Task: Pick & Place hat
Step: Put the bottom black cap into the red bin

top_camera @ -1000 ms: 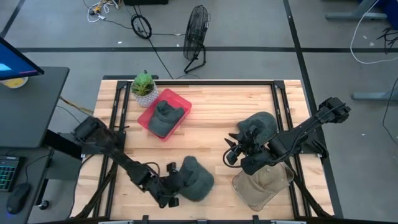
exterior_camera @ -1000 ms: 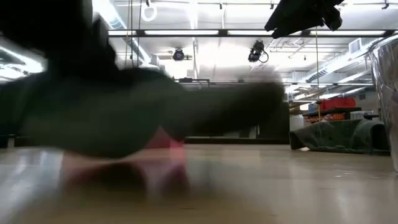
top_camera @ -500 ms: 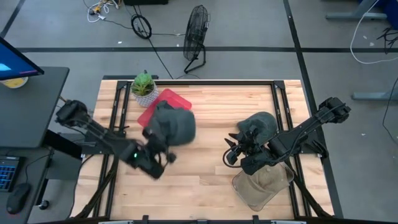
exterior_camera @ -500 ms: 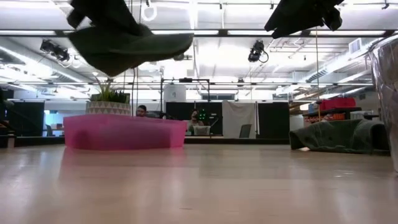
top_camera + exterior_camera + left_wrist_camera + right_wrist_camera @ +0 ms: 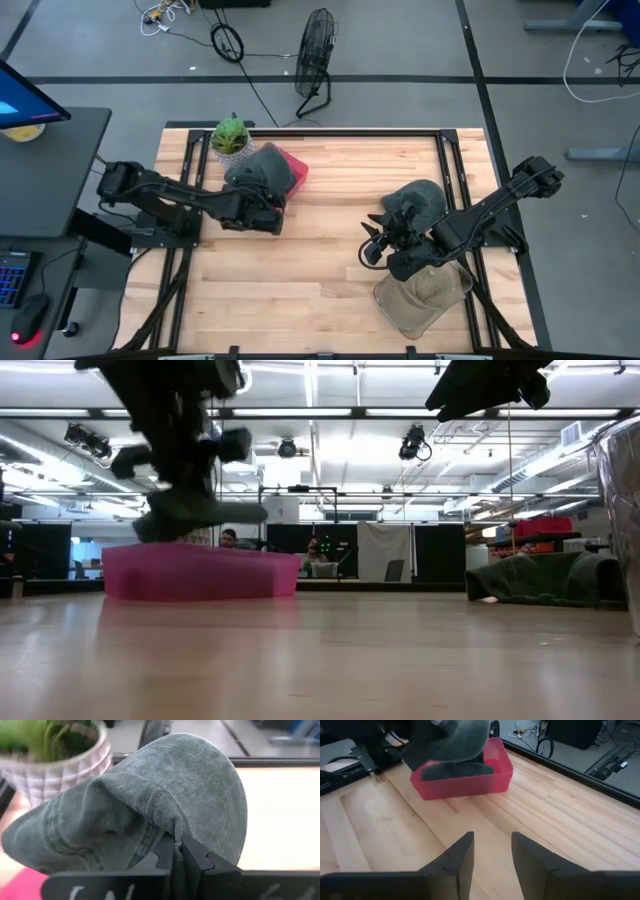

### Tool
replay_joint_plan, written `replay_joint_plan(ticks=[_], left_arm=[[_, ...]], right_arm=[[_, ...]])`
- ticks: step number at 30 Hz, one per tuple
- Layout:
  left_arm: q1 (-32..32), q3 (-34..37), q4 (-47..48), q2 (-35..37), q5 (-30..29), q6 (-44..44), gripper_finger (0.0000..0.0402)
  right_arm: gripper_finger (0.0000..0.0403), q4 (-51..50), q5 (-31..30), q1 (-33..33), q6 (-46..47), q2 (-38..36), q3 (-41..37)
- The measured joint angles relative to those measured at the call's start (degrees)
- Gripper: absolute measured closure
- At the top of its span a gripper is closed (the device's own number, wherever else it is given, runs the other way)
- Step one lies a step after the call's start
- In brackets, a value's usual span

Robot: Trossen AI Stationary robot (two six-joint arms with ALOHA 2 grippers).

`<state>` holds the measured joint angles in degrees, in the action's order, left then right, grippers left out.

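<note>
Here a grey hat (image 5: 264,172) is being held above the pink bin (image 5: 294,167), pinched at its fabric between the closed fingers of the left gripper (image 5: 176,851). Just beside it, a potted plant (image 5: 231,136) is being shown. Over the wooden table (image 5: 300,270), the right gripper (image 5: 491,851) is being kept apart, empty, near another hat (image 5: 415,203).

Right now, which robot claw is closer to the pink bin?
The left one. The left claw is right at the pink bin, pinching a gray hat over it. The right claw waits far across the table, open and holding nothing.
</note>
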<state>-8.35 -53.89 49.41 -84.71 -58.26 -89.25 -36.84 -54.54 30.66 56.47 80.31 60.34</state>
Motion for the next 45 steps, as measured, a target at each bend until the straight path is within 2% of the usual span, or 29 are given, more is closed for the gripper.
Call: replay_joint_plan(ticks=[5, 14, 19, 25, 30, 38, 45], left_arm=[[2.90, 3.87, -7.50, -3.42, 1.24, -4.96, 0.0384], [4.60, 4.17, -17.02, -9.66, 5.00, -0.25, 0.0383], [4.93, 4.15, -17.84, -11.84, 4.89, 0.40, 0.0383], [5.30, 4.13, -17.91, -11.21, 5.91, 2.29, 0.0380], [5.31, 3.92, -18.18, -9.46, 6.92, 4.94, 0.0350], [5.30, 3.93, -18.19, -7.00, 7.98, 4.87, 0.0285], [5.21, 3.91, -18.17, -1.44, 12.23, 7.71, 0.0261]], right_arm=[[0.0268, -0.20, -0.02, -0.36, 0.00, -0.02, 0.00], [0.0268, -0.53, -0.02, -1.48, 0.00, -0.04, 0.00], [0.0268, -0.98, 0.00, -2.05, -0.39, -0.04, 0.00], [0.0268, -1.00, 1.20, -2.14, -0.39, -0.04, 0.00], [0.0268, -1.02, 4.14, -2.19, -1.91, -0.04, -0.02], [0.0268, -1.03, 4.52, -2.19, -1.87, -0.04, -0.02], [0.0268, -1.03, 4.55, -2.19, -2.95, -0.04, -0.02]])
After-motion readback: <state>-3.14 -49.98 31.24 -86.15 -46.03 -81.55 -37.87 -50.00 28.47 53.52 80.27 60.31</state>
